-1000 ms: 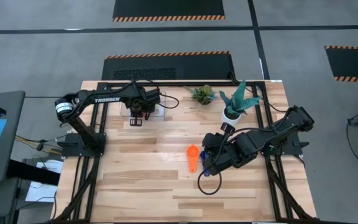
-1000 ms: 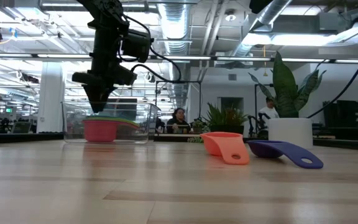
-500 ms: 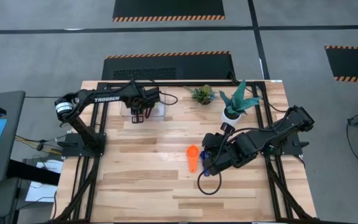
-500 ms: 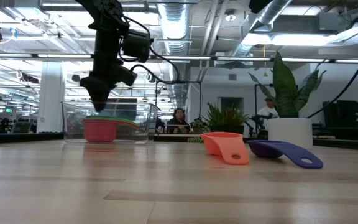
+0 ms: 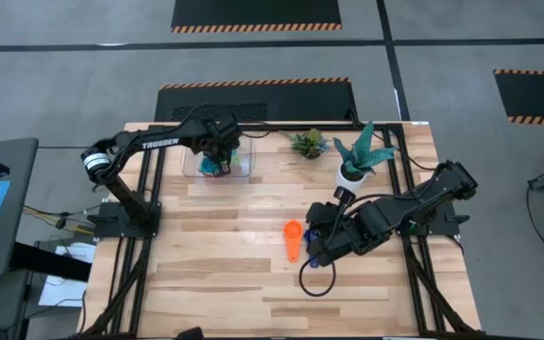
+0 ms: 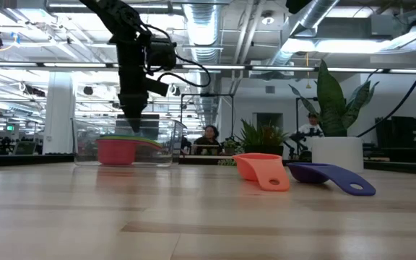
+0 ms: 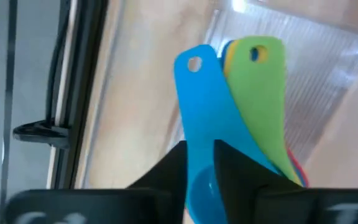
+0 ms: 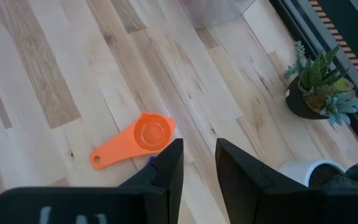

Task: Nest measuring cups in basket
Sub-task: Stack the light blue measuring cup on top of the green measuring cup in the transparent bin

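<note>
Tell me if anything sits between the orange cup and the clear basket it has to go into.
Nothing visible does. The orange cup lies on bare wood mid-table, and the boards between it and the basket hold nothing. The left gripper is over the basket itself.

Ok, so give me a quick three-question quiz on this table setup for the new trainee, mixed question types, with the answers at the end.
1. True or false: the orange cup lies inside the basket.
2. Which gripper hangs over the basket? A) left B) right
3. Fill in: in the low view, the cup lying between the orange cup and the white pot is coloured ___.

Key
1. False: it lies on the bare table, well apart from the basket.
2. A: the left gripper; the right gripper is by the orange cup.
3. Purple: the purple cup.
</note>
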Motion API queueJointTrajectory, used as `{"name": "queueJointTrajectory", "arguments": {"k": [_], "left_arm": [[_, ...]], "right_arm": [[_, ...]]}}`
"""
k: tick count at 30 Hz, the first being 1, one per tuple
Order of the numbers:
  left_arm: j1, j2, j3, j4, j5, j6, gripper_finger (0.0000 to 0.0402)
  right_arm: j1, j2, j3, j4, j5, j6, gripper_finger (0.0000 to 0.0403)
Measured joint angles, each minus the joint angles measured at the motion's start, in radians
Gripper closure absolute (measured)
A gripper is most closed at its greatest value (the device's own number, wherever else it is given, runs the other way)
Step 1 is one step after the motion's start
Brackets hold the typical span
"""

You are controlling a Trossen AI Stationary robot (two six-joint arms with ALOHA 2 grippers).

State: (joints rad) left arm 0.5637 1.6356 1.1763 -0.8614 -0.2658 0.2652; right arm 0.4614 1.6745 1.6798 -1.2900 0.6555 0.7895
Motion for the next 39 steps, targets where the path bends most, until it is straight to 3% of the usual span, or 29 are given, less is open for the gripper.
{"name": "queueJointTrajectory", "arguments": {"k": [5,11,31,39], "left_arm": [[0.048,0.0,0.0,0.004,0.004,-0.055,0.0395],[0.095,0.0,0.006,0.039,0.078,-0.09,0.04],[0.094,0.087,0.047,0.029,0.043,-0.087,0.0401],[0.089,0.087,0.047,0.022,0.105,-0.088,0.0401]], "right_arm": [[-0.004,0.0,0.0,0.0,0.002,-0.039,0.0285],[-0.027,0.0,0.0,0.001,0.003,-0.056,0.0285],[-0.039,0.0,0.0,-0.004,0.0,-0.065,0.0285],[-0.037,0.0,0.0,-0.004,-0.001,-0.065,0.0285]]}}
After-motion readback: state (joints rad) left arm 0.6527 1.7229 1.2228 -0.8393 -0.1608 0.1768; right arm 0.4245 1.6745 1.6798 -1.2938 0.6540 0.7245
